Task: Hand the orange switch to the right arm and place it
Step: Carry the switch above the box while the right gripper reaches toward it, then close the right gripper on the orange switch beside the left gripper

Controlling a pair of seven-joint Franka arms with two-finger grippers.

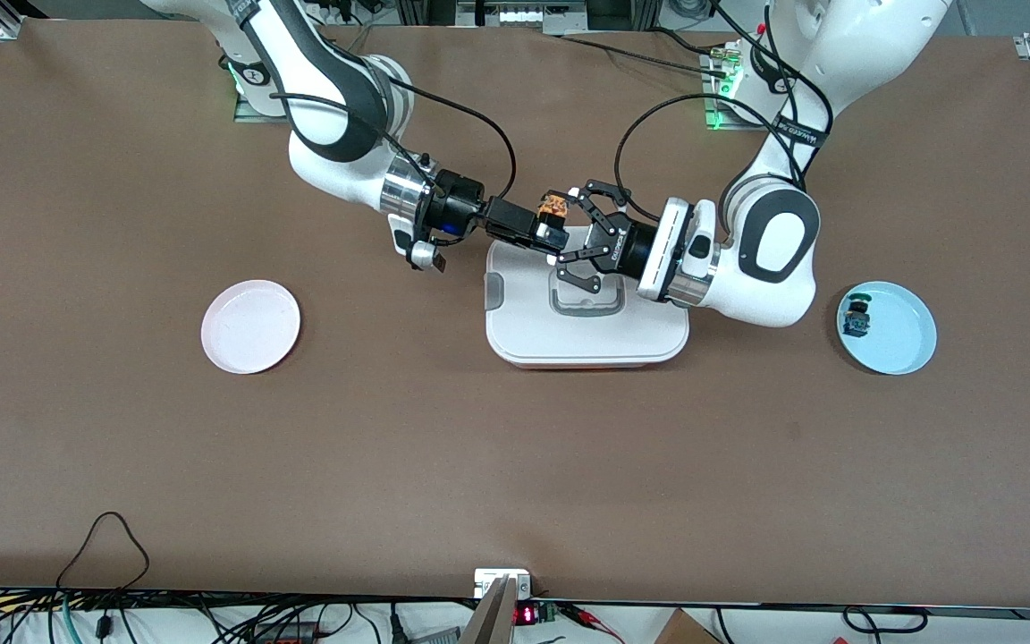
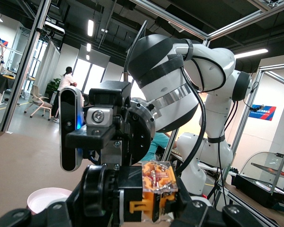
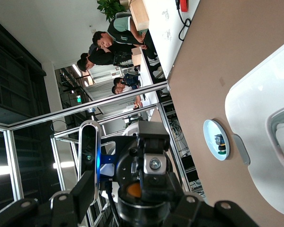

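The orange switch [image 1: 554,208], a small black block with an orange and clear cap, is up in the air over the white box's edge nearest the robots' bases. My right gripper [image 1: 552,221], slim and black behind a silver cuff, is closing on it. My left gripper [image 1: 564,225], the claw-like one, holds it with its fingers [image 1: 600,191] spread wide on either side of the switch. In the left wrist view the switch [image 2: 156,189] fills the lower middle, with the right arm's wrist right after it. In the right wrist view only an orange spot [image 3: 134,190] shows.
A white lidded box [image 1: 586,335] lies mid-table under both grippers. A pink plate [image 1: 250,326] lies toward the right arm's end. A pale blue plate [image 1: 904,335] toward the left arm's end holds a small blue-and-green-black component [image 1: 856,315]. Cables run along the table's near edge.
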